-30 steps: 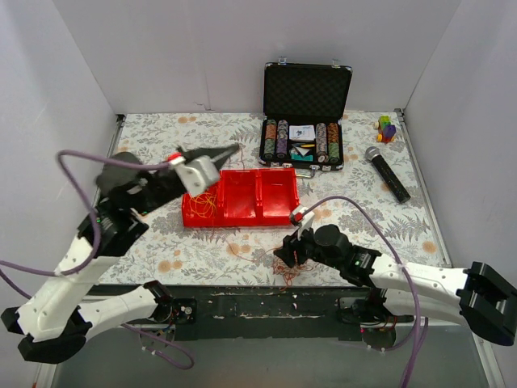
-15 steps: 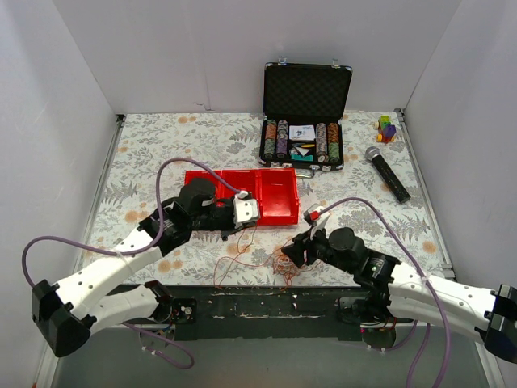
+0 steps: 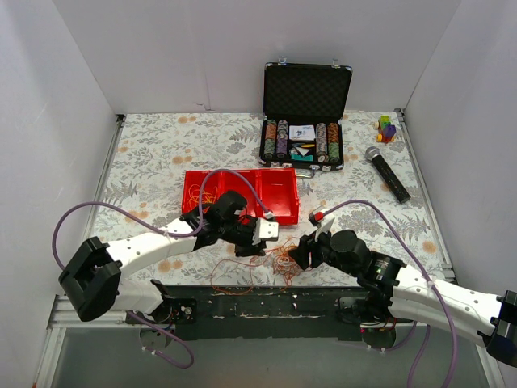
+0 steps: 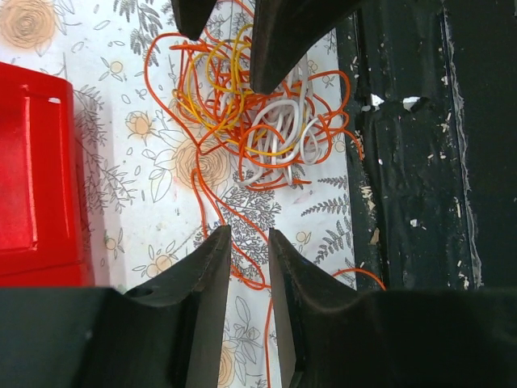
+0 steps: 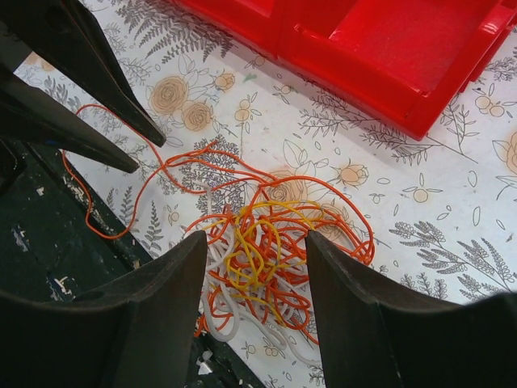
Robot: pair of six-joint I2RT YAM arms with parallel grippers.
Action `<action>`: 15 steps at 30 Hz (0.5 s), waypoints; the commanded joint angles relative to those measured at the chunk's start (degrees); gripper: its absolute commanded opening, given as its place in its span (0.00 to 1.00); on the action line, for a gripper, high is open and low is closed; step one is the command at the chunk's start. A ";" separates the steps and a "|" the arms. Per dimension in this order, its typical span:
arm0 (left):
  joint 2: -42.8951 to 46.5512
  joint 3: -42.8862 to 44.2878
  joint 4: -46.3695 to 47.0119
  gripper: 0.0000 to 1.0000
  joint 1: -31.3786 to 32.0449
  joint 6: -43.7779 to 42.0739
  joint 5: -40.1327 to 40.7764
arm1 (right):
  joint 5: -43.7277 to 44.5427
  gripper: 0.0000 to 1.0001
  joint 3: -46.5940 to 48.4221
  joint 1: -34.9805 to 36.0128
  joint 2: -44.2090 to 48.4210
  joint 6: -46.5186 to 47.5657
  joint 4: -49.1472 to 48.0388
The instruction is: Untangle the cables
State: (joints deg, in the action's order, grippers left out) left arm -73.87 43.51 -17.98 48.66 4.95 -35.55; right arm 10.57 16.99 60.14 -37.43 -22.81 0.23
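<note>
The cables (image 3: 279, 260) lie as a small clump of orange, yellow and white loops at the near table edge. They also show in the left wrist view (image 4: 242, 121) and the right wrist view (image 5: 275, 212). My right gripper (image 3: 299, 257) (image 5: 254, 242) is open wide just above the clump, one finger on each side, holding nothing. My left gripper (image 3: 255, 247) (image 4: 248, 236) is to the left of the clump with its jaws a little apart. A loose orange strand (image 4: 242, 242) runs on the table between its fingertips, ungripped.
A red three-compartment bin (image 3: 279, 194) stands just behind the grippers. An open case of poker chips (image 3: 305, 121), a microphone (image 3: 386, 172) and a small coloured toy (image 3: 387, 128) are at the back right. The black front rail (image 3: 266, 303) borders the clump; an orange strand (image 3: 230, 284) trails onto it.
My left arm has swung down from above the red bin to the near edge beside the clump. The right gripper has shifted slightly right and stays over the clump.
</note>
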 commanded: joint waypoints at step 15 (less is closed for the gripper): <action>-5.06 -6.59 15.42 0.74 1.26 3.13 1.36 | 1.65 0.61 1.64 0.15 -0.10 -0.92 -0.32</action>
State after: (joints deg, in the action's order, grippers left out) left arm -77.97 37.71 -8.19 49.54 7.33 -35.44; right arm 10.81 17.02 60.14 -37.74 -23.44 0.49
